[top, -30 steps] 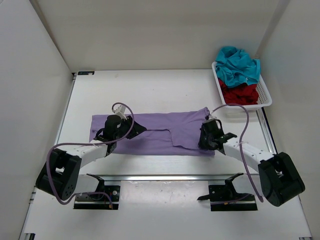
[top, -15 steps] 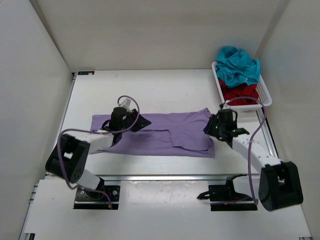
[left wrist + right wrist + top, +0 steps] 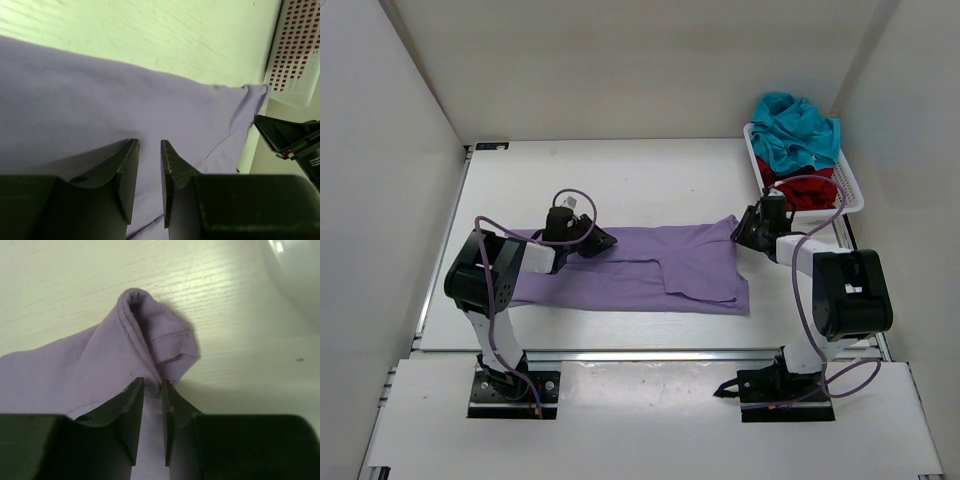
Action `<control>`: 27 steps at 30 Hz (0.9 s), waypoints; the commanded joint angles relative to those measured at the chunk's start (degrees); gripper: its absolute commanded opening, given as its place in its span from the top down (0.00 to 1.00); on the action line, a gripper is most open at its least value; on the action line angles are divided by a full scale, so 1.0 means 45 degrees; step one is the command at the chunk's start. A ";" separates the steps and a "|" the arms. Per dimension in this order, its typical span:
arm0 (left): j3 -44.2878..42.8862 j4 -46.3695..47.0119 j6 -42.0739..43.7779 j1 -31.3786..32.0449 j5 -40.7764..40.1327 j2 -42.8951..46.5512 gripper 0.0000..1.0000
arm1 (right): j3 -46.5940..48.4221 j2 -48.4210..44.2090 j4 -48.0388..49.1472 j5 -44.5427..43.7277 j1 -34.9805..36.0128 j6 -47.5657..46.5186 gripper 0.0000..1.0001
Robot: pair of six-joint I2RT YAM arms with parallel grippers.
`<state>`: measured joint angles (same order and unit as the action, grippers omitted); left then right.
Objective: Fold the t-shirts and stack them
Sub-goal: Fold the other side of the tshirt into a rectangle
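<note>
The lavender t-shirt [image 3: 650,268] lies flat and partly folded across the middle of the table. My left gripper [image 3: 598,240] is low over its far edge on the left part. In the left wrist view the jaws [image 3: 150,142] stand partly open with lavender fabric [image 3: 100,110] in the narrow gap. My right gripper [image 3: 744,230] is at the shirt's far right corner. In the right wrist view it [image 3: 152,381] pinches a bunched hem fold [image 3: 150,335]. The teal t-shirt [image 3: 798,130] and the dark red t-shirt [image 3: 798,187] are piled in the basket.
The white mesh basket [image 3: 855,197] stands at the back right, close behind my right gripper, and also shows in the left wrist view [image 3: 295,55]. White walls enclose the table on three sides. A metal rail [image 3: 650,353] runs along the near edge.
The left gripper moved down toward the shirt's far edge. The right one moved from the near part to the far corner. The arms now reach along the shirt's sides.
</note>
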<state>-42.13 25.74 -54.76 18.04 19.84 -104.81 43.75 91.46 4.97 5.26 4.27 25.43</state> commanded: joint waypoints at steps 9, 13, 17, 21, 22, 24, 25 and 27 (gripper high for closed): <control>0.0611 0.1427 -0.0370 -0.0963 0.0222 -0.0067 0.66 | -0.0365 -0.0031 0.1122 -0.0503 -0.0538 0.0715 1.00; 0.0885 0.1606 -0.0662 -0.1353 0.0357 -0.0009 0.67 | -0.0600 -0.0286 0.0498 -0.0796 -0.0832 0.0737 1.00; 0.0924 0.1643 -0.0682 -0.1470 0.0182 0.0147 0.67 | -0.0405 -0.0460 0.0048 -0.0914 -0.0852 0.0736 0.99; 0.0867 0.1625 -0.0818 -0.1470 0.0143 0.0459 0.67 | -0.0074 -0.0422 -0.0556 -0.0681 -0.0716 0.0735 0.91; 0.0905 0.1586 -0.0761 -0.1586 0.0143 0.0499 0.67 | 0.0062 -0.0442 -0.0790 -0.0641 -0.0715 0.0852 0.90; 0.1003 0.1468 -0.0702 -0.1606 0.0064 0.0732 0.67 | 0.0259 -0.0636 -0.1085 -0.0583 -0.0716 0.0697 0.89; 0.1061 0.1546 -0.0702 -0.1646 0.0026 0.0772 0.67 | 0.0162 -0.0811 -0.1066 -0.0640 -0.0599 0.0677 0.89; 0.1392 0.1760 -0.0935 -0.1725 0.0142 0.1025 0.67 | -0.0072 -0.1531 -0.1066 -0.0893 -0.0501 0.0599 0.82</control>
<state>-37.47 31.88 -58.22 11.09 20.36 -103.92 42.46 90.00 0.36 3.25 1.23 28.67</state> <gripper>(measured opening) 0.331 0.163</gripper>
